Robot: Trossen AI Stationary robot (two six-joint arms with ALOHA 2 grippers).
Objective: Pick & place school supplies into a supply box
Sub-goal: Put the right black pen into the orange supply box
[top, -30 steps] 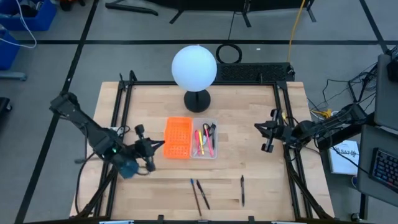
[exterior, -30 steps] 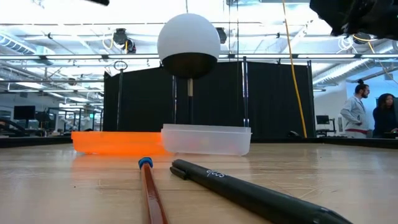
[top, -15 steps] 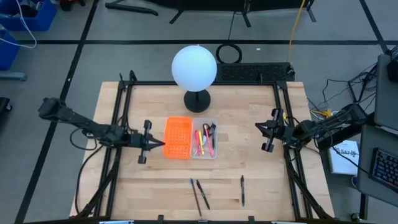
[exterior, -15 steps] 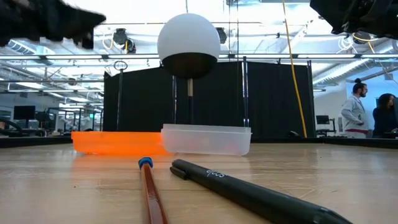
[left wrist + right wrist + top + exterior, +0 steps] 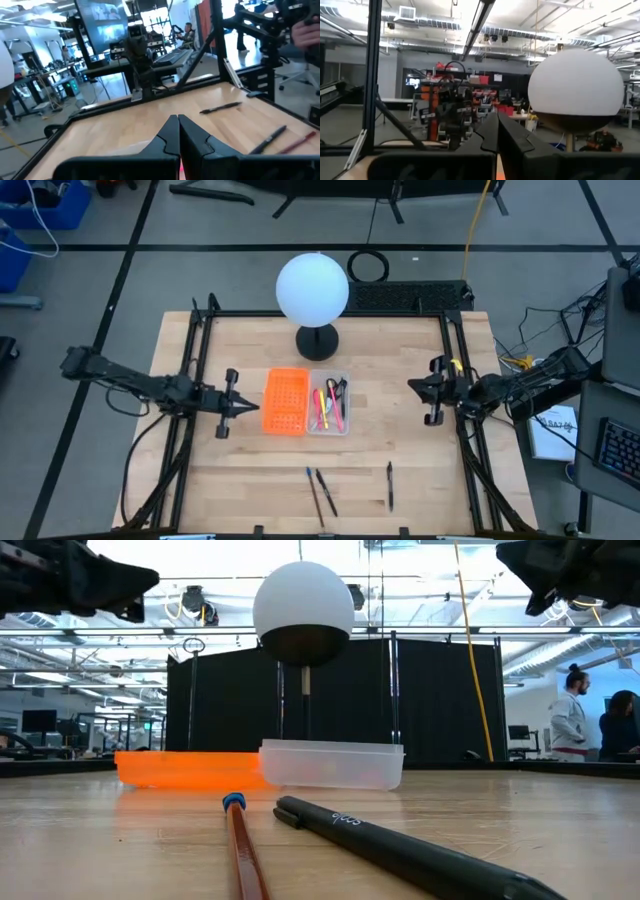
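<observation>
Apparently well beyond both closed fingers (image 5: pixel 169 134): pens (image 5: pixel 322 490).

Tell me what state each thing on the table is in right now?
Clear box: open-topped, holding pens and scissors.
Orange tray: lying flat, touching the clear box.
Three pens: loose on the table, not yet in the box.
Left gripper: jaws shut, empty, beside the orange tray.
Right gripper: jaws shut, empty.
Globe lamp: upright.

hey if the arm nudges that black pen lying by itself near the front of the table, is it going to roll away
Probably, if pushed from the side: the black pen looks slim and round and lies flat on the bare wooden table. It likely weighs little and would skid or spin easily. It looks stiff, so a pinch across its middle should lift it level.
</observation>
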